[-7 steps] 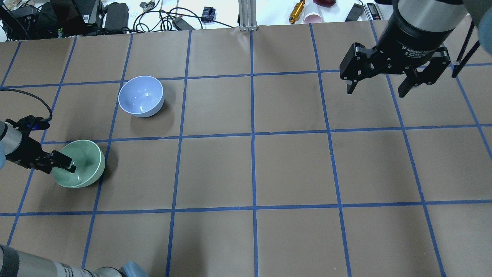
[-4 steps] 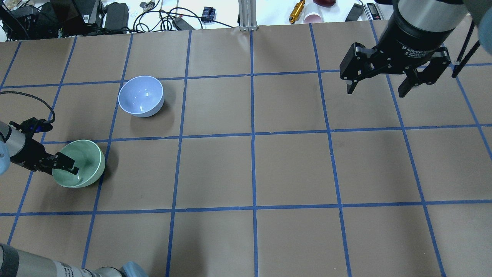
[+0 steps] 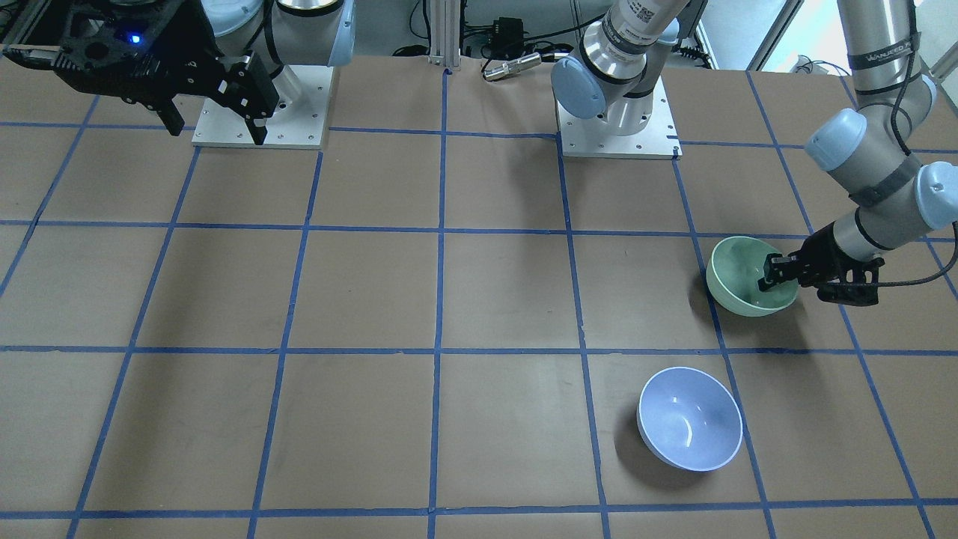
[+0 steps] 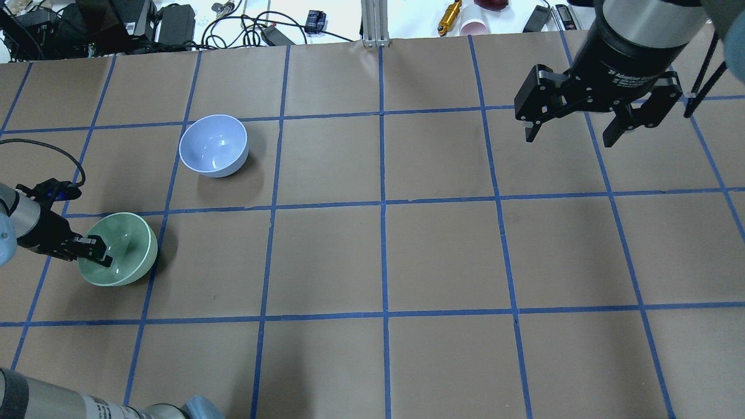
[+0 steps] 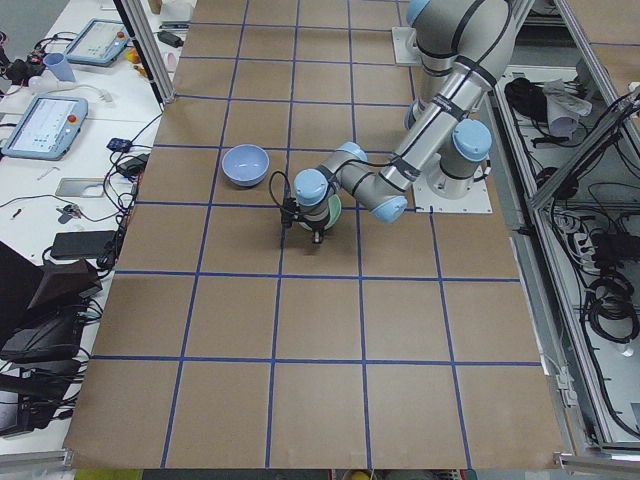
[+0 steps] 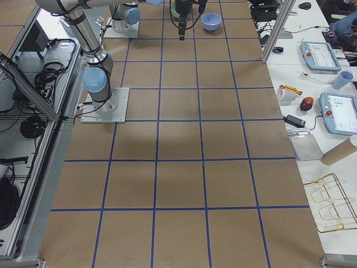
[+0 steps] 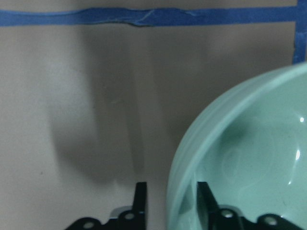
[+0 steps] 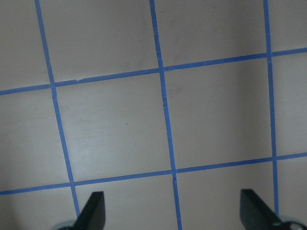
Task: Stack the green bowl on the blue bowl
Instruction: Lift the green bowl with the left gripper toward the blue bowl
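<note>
The green bowl (image 4: pixel 125 250) stands at the table's left side; it also shows in the front view (image 3: pixel 741 273) and fills the lower right of the left wrist view (image 7: pixel 249 153). My left gripper (image 4: pixel 96 251) (image 3: pixel 771 275) (image 7: pixel 171 187) is closing on its left rim, one finger inside the bowl and one outside. The blue bowl (image 4: pixel 213 145) (image 3: pixel 690 418) stands empty about one grid square further away. My right gripper (image 4: pixel 568 141) (image 3: pixel 217 135) (image 8: pixel 171 201) hangs open and empty above the far right of the table.
The brown table (image 4: pixel 384 256) carries a grid of blue tape lines. Cables, power bricks, a pink cup (image 4: pixel 474 26) and small tools lie beyond the far edge. The arm bases (image 3: pixel 614 120) stand on white plates.
My left gripper has come down slightly at the green bowl's rim and begun to close. Both bowls and the right arm have hardly moved.
</note>
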